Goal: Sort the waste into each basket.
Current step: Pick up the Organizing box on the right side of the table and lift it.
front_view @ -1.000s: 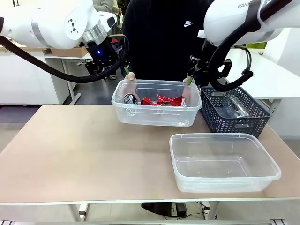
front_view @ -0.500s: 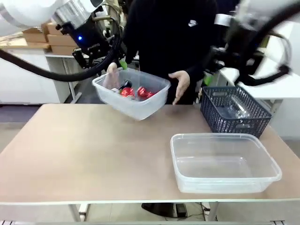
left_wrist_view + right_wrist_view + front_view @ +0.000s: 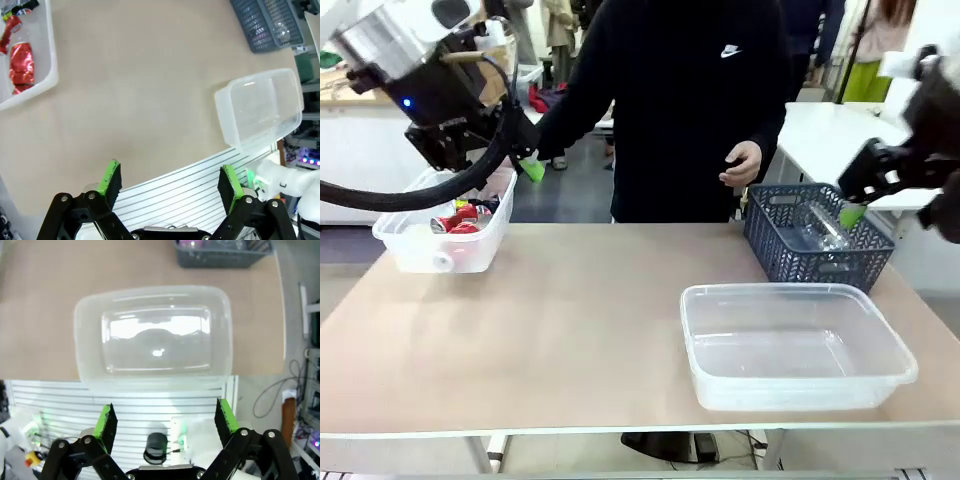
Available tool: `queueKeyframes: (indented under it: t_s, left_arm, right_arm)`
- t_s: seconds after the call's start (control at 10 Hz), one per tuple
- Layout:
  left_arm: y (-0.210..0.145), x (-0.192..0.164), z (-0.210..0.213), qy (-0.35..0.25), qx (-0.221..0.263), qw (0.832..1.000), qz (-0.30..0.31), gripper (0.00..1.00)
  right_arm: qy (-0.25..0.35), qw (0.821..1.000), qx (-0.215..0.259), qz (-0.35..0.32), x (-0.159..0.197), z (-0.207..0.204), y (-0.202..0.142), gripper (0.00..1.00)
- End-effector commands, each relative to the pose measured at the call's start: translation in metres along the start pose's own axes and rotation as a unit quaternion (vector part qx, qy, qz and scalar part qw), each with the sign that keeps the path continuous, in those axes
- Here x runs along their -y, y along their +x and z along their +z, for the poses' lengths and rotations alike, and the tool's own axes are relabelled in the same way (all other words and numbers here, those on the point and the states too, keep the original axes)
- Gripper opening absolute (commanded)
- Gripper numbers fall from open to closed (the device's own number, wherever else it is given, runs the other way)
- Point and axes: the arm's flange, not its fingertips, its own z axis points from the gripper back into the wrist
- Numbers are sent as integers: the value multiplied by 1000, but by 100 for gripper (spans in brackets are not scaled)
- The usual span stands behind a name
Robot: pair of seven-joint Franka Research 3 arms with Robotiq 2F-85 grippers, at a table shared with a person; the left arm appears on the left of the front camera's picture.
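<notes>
A clear basket (image 3: pixel 420 250) at the table's far left holds red cans (image 3: pixel 460 222) and a dark can; in the left wrist view this basket (image 3: pixel 42 85) with a red can (image 3: pixel 21 67) lies at the top left. A second clear basket (image 3: pixel 720 300), empty, stands front right, and it is also visible as the basket (image 3: pixel 227 115) and the basket (image 3: pixel 80 320) in the wrist views. A see-through bottle (image 3: pixel 825 232) lies in the dark blue lattice basket (image 3: pixel 770 250). My left gripper (image 3: pixel 525 165) hangs open above the cans' basket. My right gripper (image 3: pixel 855 205) is open, high at the right beside the lattice basket. Both wrist views show empty jaws: left gripper (image 3: pixel 170 180), right gripper (image 3: pixel 165 417).
A person in black stands at the far side, one hand (image 3: pixel 745 165) raised near the lattice basket (image 3: pixel 225 252), the other arm reaching toward the left. Bare tabletop (image 3: pixel 570 320) spans the middle and front left.
The basket with the cans went from the far middle of the table over to the far left in the person's hands. Both my arms swung outward, left arm leftward and right arm rightward.
</notes>
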Motion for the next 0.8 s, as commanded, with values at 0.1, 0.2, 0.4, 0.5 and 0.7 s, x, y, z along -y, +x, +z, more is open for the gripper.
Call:
queueKeyframes:
  t_s: [0.1, 0.2, 0.4, 0.5, 0.7]
  left_arm:
    - [-37, 12, -2, -6, 41, 999, -16, 100]
    - [-70, 37, -9, -42, 76, 996, -6, 100]
    - [-117, 122, -52, -76, 81, 993, -27, 100]
    - [-133, 171, -79, -60, 74, 993, -63, 100]
    - [-155, 255, -129, -76, 11, 989, -128, 100]
  right_arm:
    - [-11, 1000, 7, 7, 23, -14, -24, 100]
    - [-38, 999, 6, -23, 48, -34, -43, 100]
    - [-48, 998, -1, -51, 103, -81, -72, 100]
    - [-40, 997, -30, -62, 124, -104, -81, 100]
    - [-1, 995, -71, -71, 121, -123, -86, 100]
